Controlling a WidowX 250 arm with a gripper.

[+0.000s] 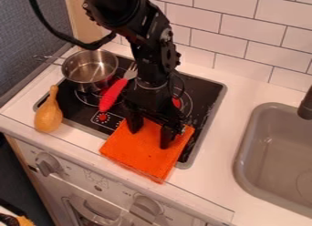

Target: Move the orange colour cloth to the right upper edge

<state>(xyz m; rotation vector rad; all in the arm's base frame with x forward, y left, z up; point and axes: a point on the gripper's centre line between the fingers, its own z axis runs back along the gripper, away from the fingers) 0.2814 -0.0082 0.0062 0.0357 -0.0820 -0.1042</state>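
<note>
So on my one camera feed I had the black robot arm coming in from the top, with its black two-finger gripper pointing down at the square orange cloth. The fingers stood apart, one towards the left and one towards the right, both over the cloth; couldn't tell how hard the tips pressed on it, if at all. The cloth lay pretty flat, partly on the front of the black stove top and partly on the white counter, one corner near the counter's front edge. A shiny metal pot sat upright on the stove's left side, with a red-handled utensil lying between it and the gripper. Left of that I had a tan, pear-shaped thing with a thin neck, and over on the right was the grey sink.
</note>
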